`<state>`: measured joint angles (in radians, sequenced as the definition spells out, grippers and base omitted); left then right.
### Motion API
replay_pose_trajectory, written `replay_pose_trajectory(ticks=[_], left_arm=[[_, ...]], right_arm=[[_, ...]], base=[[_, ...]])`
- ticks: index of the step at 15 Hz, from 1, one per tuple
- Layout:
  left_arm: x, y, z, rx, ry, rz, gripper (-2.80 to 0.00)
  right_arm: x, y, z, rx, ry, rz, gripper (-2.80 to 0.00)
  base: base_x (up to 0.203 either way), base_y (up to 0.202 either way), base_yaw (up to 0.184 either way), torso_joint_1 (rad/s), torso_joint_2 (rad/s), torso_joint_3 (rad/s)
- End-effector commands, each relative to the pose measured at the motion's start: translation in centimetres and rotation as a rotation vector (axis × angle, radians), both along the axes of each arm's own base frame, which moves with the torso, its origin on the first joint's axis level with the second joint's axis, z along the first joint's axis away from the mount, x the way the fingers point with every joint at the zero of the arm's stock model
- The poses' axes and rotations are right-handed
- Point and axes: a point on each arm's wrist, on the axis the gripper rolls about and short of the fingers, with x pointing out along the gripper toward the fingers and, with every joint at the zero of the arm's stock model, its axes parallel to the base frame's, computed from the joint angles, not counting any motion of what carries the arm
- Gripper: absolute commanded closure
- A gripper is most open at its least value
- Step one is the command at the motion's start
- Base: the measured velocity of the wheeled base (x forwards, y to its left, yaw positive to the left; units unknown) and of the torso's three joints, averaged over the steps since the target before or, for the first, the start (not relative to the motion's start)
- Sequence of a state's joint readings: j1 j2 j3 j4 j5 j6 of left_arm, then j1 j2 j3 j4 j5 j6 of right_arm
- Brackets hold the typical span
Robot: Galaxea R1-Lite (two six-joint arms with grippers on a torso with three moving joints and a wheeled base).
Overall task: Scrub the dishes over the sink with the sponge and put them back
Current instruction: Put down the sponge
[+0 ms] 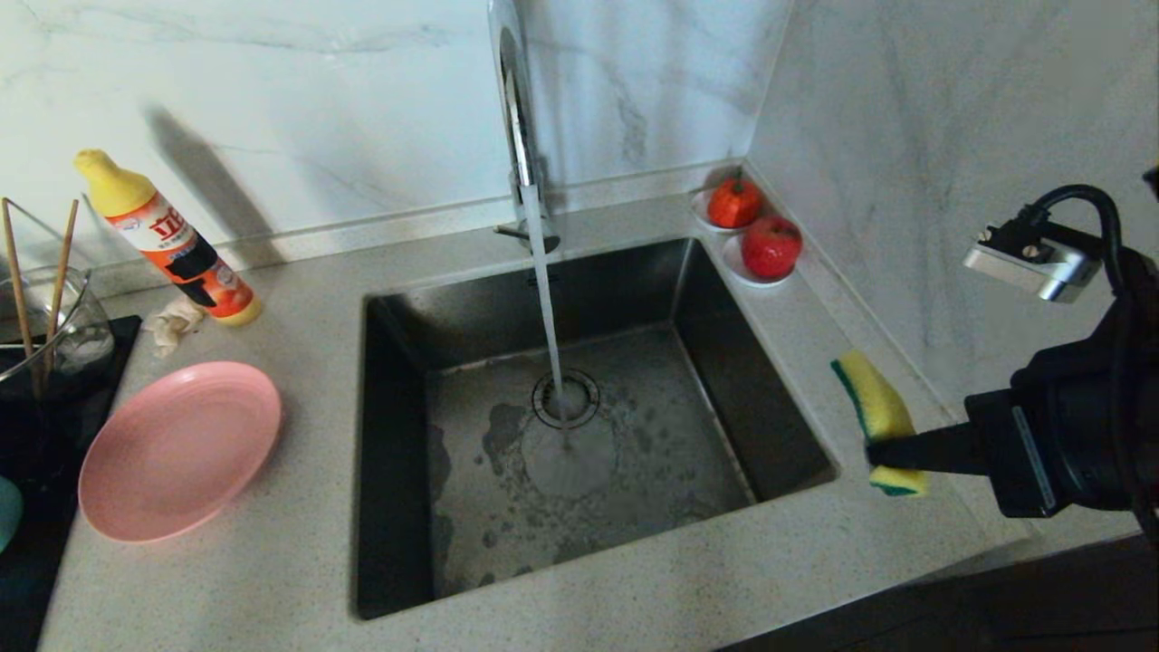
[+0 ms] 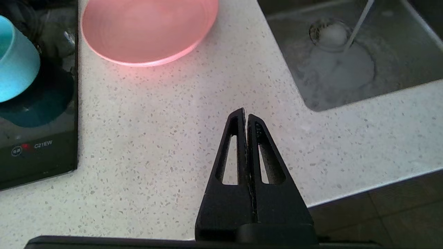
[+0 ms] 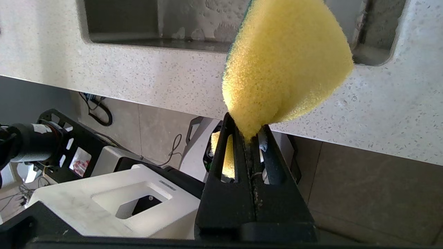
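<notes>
The sink (image 1: 634,426) is a square, deep basin of dark steel sunk into a pale speckled stone counter (image 1: 299,561); a thin stream of water (image 1: 546,308) falls from the chrome faucet (image 1: 516,118) onto the round drain strainer (image 1: 566,398), and the wet floor of the basin is patched with water. To the right of the sink, above the counter's edge, the right gripper (image 1: 876,450) pinches the sponge (image 1: 876,412) — a soft, porous yellow block with a thin green scouring face — its black fingers (image 3: 238,148) squeezed tight so the foam bulges out above them. To the left of the sink the matte pink plate (image 1: 179,450), wide and shallow, lies flat on the counter. Farther left of the sink a dark glossy cooktop (image 2: 38,152) carries the teal-blue bowl (image 2: 15,58), and two thin wooden chopsticks (image 1: 56,290) stand in a clear glass container (image 1: 63,326). The left gripper (image 2: 246,116) hovers over bare counter near the sink's front-left corner, its slotted black fingers pressed together on nothing. Behind the sink's right corner, two red fruits (image 1: 770,244) sit on small white saucers (image 1: 738,267) — smooth and round.
</notes>
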<state>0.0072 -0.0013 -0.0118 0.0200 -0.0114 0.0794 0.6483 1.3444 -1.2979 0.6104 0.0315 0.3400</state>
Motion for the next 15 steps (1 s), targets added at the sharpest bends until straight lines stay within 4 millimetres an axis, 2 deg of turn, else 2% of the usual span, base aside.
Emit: replay_pose_trajectory(ticks=[1,3,5,8,11,15], left_arm=[[0.0,0.0,-0.1,-0.008,0.004,0.003,0.0],[0.0,0.0,-0.1,-0.027,0.003,0.005,0.0],[0.0,0.0,-0.1,-0.029,0.002,0.006,0.0],[0.0,0.0,-0.1,-0.029,0.002,0.005,0.0],[0.0,0.0,-0.1,-0.029,0.002,0.006,0.0],[0.0,0.0,-0.1,-0.029,0.002,0.006,0.0]], right_arm=[[0.5,0.4,-0.5,-0.013,0.02,-0.001,0.0],[0.3,0.3,-0.4,-0.015,0.014,0.0,0.0],[0.2,0.0,-0.7,-0.087,-0.016,-0.013,0.0],[-0.4,-0.8,-2.5,-0.274,-0.069,-0.037,0.0],[-0.9,-1.1,-4.0,-0.341,-0.052,-0.019,0.0],[-0.8,-1.0,-6.4,-0.404,-0.02,-0.016,0.0]], base=[[0.0,0.0,0.0,0.0,0.0,0.0],[0.0,0.0,0.0,0.0,0.0,0.0],[0.0,0.0,0.0,0.0,0.0,0.0],[0.0,0.0,0.0,0.0,0.0,0.0],[0.0,0.0,0.0,0.0,0.0,0.0],[0.0,0.0,0.0,0.0,0.0,0.0]])
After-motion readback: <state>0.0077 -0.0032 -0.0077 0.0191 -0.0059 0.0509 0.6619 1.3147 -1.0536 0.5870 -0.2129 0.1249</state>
